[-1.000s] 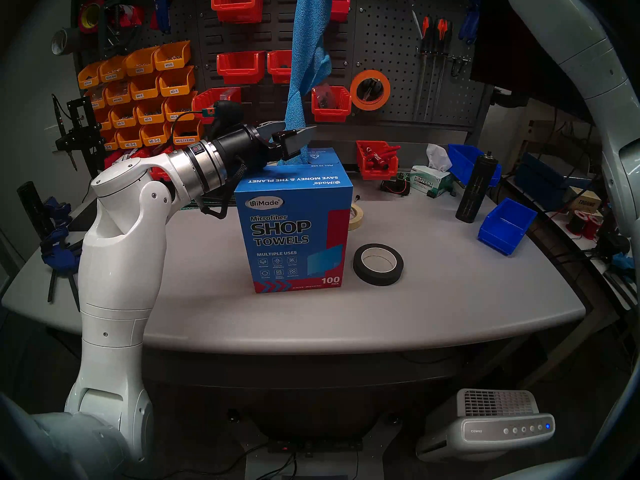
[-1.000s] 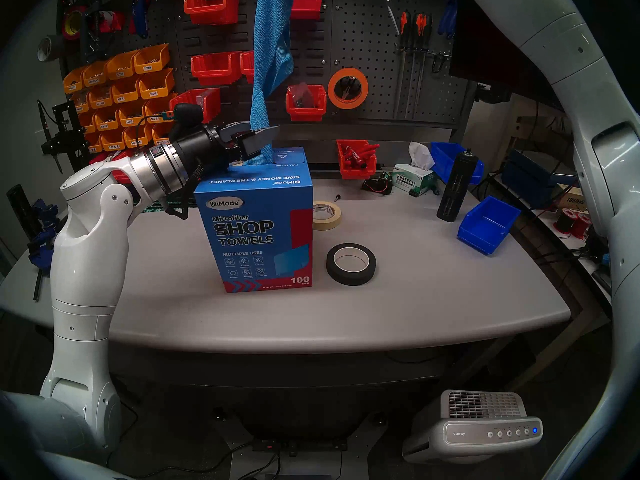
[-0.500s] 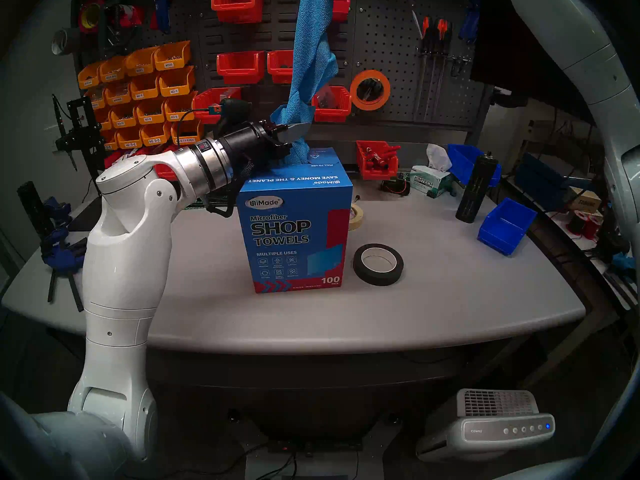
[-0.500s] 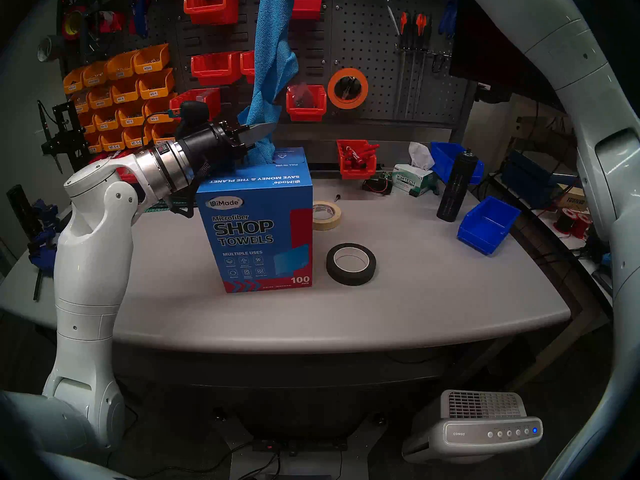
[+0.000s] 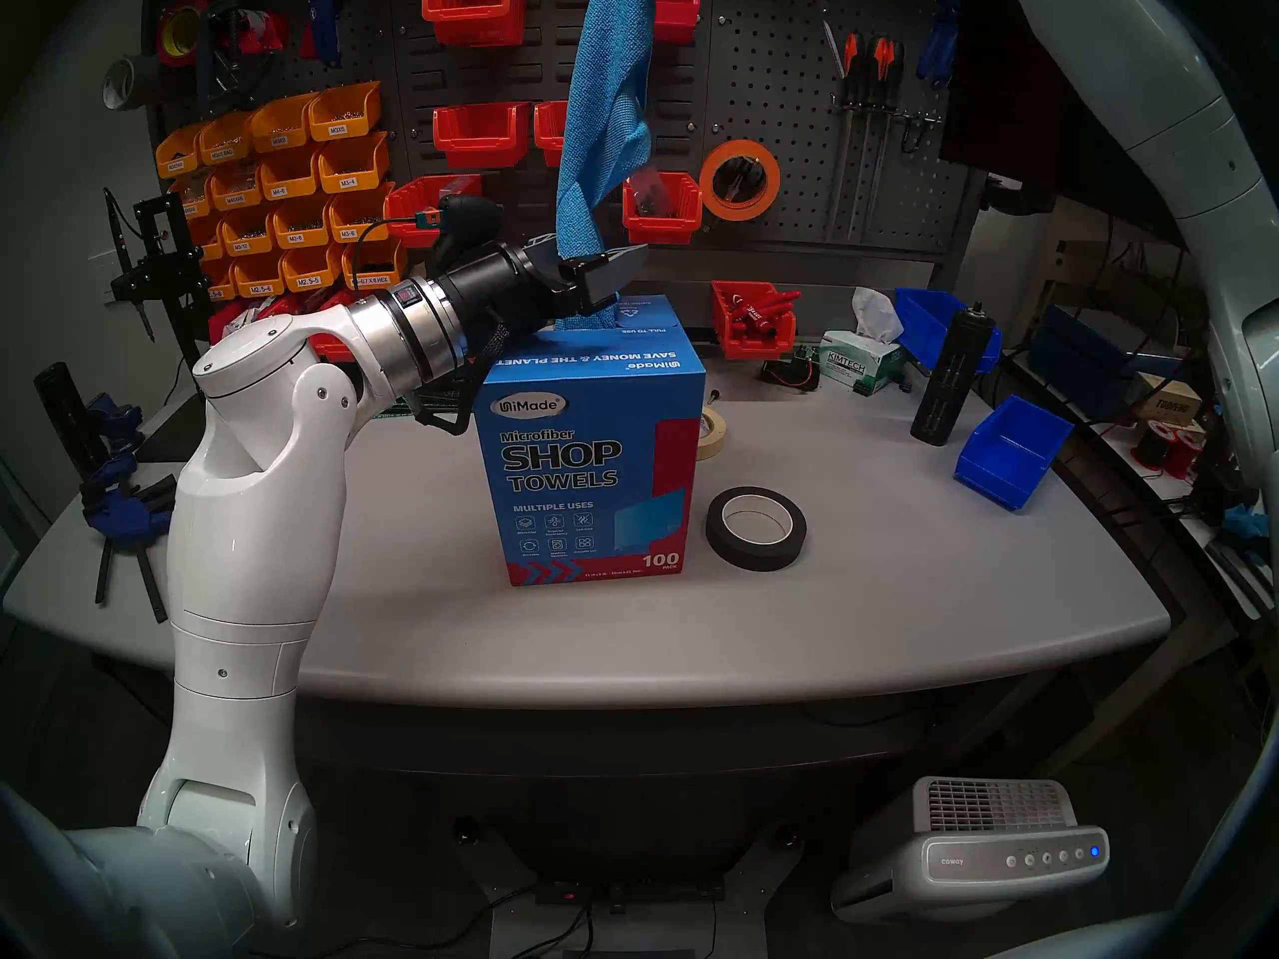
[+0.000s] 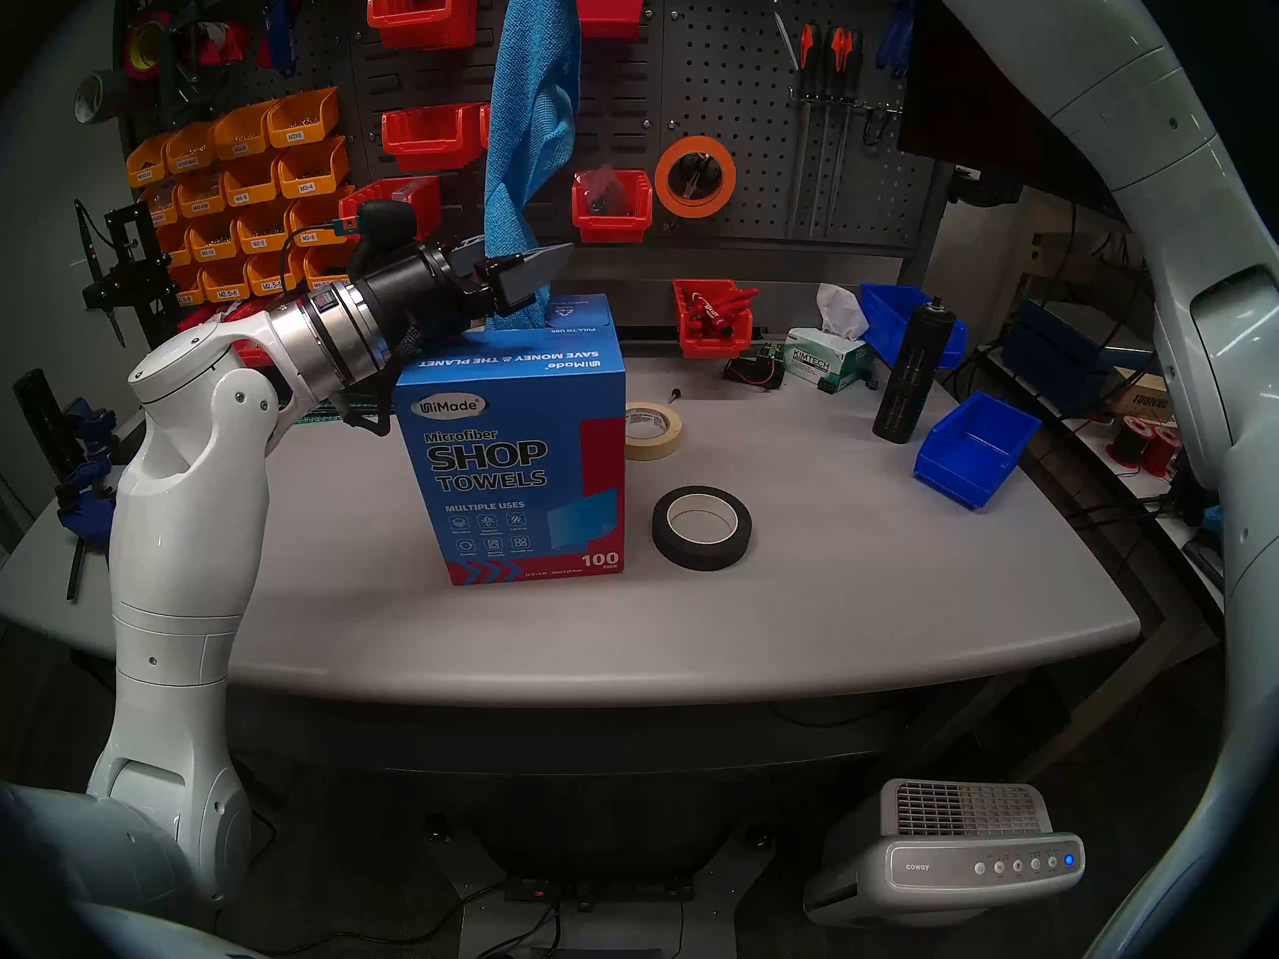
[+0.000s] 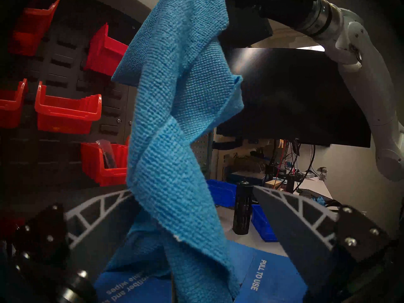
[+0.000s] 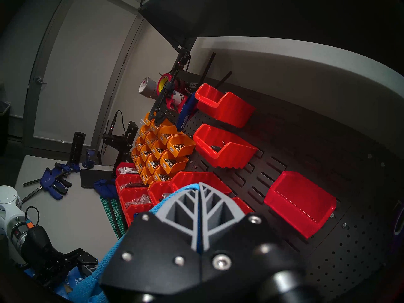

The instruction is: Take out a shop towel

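The sky-blue shop towel (image 5: 609, 92) hangs twisted from above the head views down to the slot on top of the blue "SHOP TOWELS" carton (image 5: 588, 466). It also shows in the right head view (image 6: 533, 92) and fills the left wrist view (image 7: 179, 121). My left gripper (image 5: 595, 262) is open just above the carton top, one finger on each side of the towel's lower part (image 7: 192, 188). My right gripper (image 8: 199, 184) is above the head views, shut on the towel's top edge, with blue cloth (image 8: 105, 265) trailing below it.
To the right of the carton lie a black tape roll (image 5: 756, 527) and a masking tape roll (image 5: 713, 433). Further right stand a black cylinder (image 5: 951, 376), a blue bin (image 5: 1010, 449) and a Kimtech tissue box (image 5: 862, 359). The pegboard's red bins (image 5: 477, 134) are close behind the towel.
My left gripper was open one second ago, closed on the towel half a second ago, and is open again now, slightly further right. The towel has swung a little left.
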Tool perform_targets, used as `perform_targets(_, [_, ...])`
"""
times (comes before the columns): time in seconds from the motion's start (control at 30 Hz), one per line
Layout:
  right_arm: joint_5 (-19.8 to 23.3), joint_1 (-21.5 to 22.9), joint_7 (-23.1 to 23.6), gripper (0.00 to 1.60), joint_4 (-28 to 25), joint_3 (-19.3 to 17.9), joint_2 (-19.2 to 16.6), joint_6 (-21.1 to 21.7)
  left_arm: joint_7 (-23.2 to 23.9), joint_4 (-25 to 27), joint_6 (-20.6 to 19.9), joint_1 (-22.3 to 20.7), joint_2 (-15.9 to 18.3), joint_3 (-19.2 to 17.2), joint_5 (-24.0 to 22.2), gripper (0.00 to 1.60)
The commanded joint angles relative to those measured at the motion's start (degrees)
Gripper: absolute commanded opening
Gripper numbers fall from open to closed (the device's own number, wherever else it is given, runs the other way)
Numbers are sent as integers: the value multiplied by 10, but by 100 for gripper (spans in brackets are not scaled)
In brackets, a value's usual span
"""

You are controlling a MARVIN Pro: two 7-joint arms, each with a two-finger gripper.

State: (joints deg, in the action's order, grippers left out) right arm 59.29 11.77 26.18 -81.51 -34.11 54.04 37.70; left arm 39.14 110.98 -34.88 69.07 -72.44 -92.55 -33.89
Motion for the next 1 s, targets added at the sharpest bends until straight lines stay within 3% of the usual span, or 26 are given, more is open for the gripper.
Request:
perform_targets(0.0, [-5,26,-11,0,14,-11,32,-13,1,16,14,-6,-1,-4,3,160])
perform_targets(0.23, [-7,32,-8,0,18,-14,35,-12,10,16,16,-5,1,-5,3,160])
perform_targets(0.27, [-7,32,-7,0,18,-14,34,-12,17,14,21,-6,0,-5,0,78])
perform_targets(0.3, [-7,32,-6,0,16,-14,32,-11,19,15,19,-6,2,-4,-1,30])
perform_targets(0.33, [-8,32,-6,0,15,-15,30,-11,20,16,21,-5,1,-4,0,0])
perform_targets(0.7, [-5,20,-9,0,1,-19,16,-10,32,18,30,-2,-6,-3,-1,0])
perform_targets(0.97, [-11,31,-35,0,15,-35,31,-29,32,18,36,9,-5,-1,8,0])
